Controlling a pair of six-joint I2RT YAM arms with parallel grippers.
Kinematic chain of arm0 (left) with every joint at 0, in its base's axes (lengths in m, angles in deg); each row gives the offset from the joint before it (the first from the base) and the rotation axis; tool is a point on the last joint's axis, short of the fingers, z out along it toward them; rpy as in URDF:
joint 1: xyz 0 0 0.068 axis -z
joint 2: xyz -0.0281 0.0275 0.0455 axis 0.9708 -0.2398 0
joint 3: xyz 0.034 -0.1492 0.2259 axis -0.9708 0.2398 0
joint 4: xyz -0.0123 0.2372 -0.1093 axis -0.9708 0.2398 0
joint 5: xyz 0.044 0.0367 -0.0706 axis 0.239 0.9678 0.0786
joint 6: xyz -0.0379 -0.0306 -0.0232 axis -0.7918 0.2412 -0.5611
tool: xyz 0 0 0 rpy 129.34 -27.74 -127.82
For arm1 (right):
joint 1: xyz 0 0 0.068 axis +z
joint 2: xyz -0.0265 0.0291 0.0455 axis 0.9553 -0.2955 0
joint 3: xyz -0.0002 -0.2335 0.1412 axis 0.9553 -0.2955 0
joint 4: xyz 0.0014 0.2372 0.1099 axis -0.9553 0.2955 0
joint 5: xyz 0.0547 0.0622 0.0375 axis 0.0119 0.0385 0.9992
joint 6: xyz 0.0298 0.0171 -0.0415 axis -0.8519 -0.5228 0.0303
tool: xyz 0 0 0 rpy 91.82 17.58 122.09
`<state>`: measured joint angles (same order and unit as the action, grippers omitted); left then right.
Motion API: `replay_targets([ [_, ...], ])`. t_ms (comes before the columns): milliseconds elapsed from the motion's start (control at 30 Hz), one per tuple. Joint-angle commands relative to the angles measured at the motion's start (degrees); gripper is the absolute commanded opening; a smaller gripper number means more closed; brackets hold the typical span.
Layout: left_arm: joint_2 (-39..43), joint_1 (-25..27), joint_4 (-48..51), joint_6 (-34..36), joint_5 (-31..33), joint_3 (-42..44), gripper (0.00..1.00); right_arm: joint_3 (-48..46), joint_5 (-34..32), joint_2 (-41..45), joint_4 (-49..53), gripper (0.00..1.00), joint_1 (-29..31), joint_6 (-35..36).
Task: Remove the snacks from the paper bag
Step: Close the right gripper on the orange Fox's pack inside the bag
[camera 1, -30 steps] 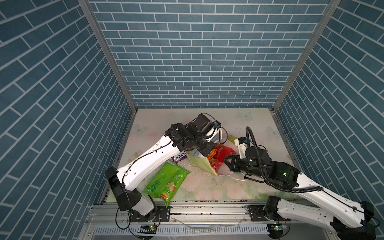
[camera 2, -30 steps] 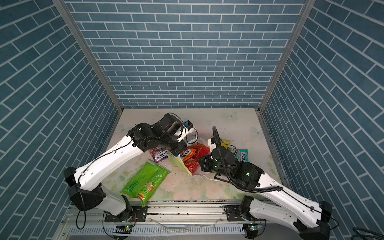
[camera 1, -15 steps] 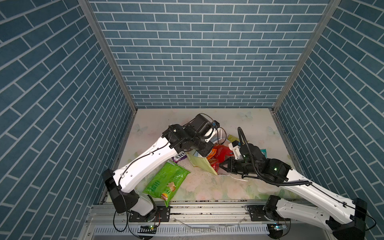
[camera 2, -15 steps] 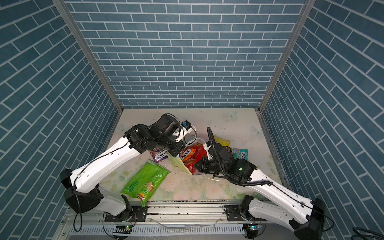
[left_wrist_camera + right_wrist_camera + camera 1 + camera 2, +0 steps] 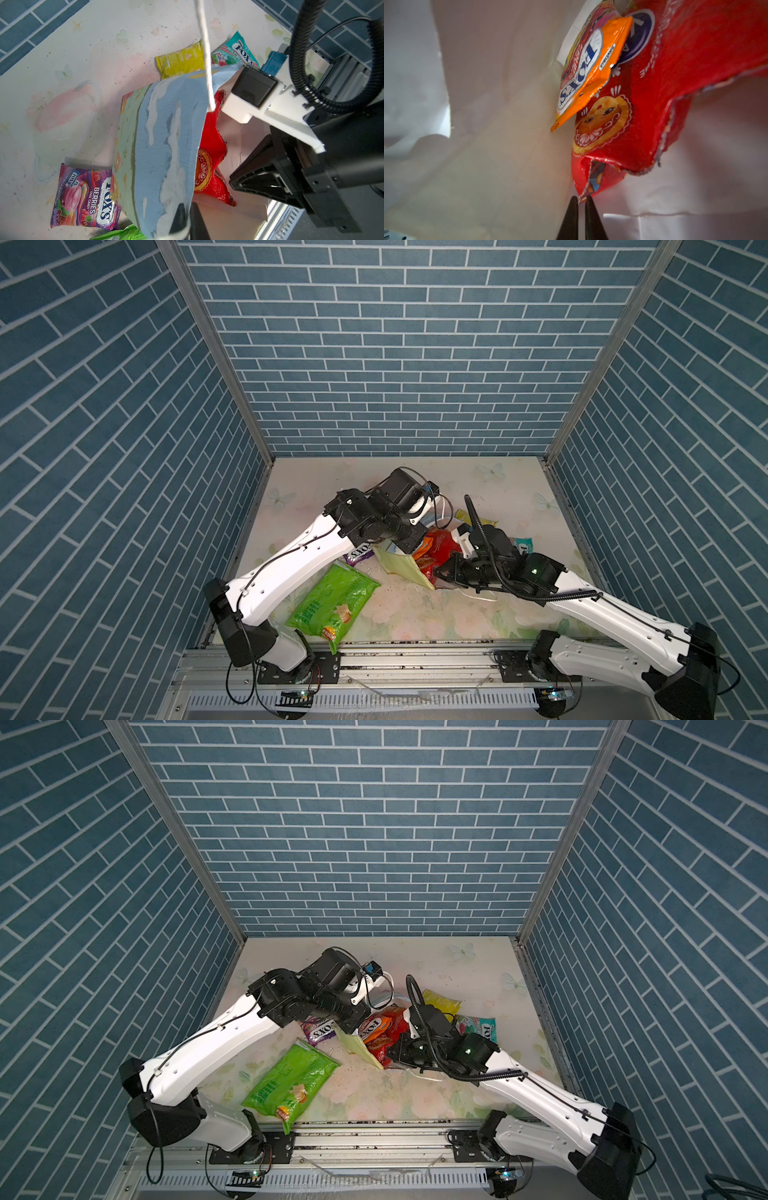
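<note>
Paper, pale yellow with a blue-and-white sky panel, makes up the bag [image 5: 162, 135], which sits near the middle of the table [image 5: 332, 485], tilted so its mouth faces the right arm. The left gripper [image 5: 188, 220] is pinched tight on the bag's rim, one finger outside on the sky panel and the other against the white inside. A white cord handle [image 5: 205, 52] hangs across the left wrist view. The right gripper [image 5: 580, 200] reaches into the mouth, its tips drawn almost together on the lower corner of the red pack [image 5: 675, 83]. That pack lies inside the bag and shows through the open mouth in both top views [image 5: 440, 545] [image 5: 384, 1040]. An orange pack [image 5: 591, 68] lies against the red one, between it and the bag's inner wall. The rest are already out on the table. The green chip bag [image 5: 332, 601] lies near the front edge on the left arm's side, and the purple pack [image 5: 83, 195] lies just beside the bag's base. The yellow pack [image 5: 180, 60] and the teal pack [image 5: 234, 49] lie side by side behind the bag.
</note>
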<state>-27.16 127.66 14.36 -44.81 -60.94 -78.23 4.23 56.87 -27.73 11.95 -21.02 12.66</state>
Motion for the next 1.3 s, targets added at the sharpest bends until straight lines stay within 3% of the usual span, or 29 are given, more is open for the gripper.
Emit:
replay_targets([
  [0,1.51,-0.16,0.51,0.13,0.93,1.18,0.09,0.26,-2.63,0.28,-2.05,0.11,-1.42,-1.34],
  [167,1.78,-0.13,0.85,0.22,1.21,1.83,0.09,-0.01,-8.46,1.39,-3.03,0.11,-2.48,-2.25],
  [600,1.71,0.01,1.31,-0.60,1.15,1.55,0.09,1.48,-12.93,-6.73,-14.79,0.11,-1.98,-2.07],
  [867,0.92,0.70,1.43,-1.00,1.15,-0.48,0.09,3.85,-15.67,-12.30,-11.16,0.16,0.01,-1.57],
  [1267,-1.85,1.19,0.94,-1.12,-0.59,-2.79,0.09,2.40,-20.40,-13.24,-11.14,0.23,1.29,-4.13],
])
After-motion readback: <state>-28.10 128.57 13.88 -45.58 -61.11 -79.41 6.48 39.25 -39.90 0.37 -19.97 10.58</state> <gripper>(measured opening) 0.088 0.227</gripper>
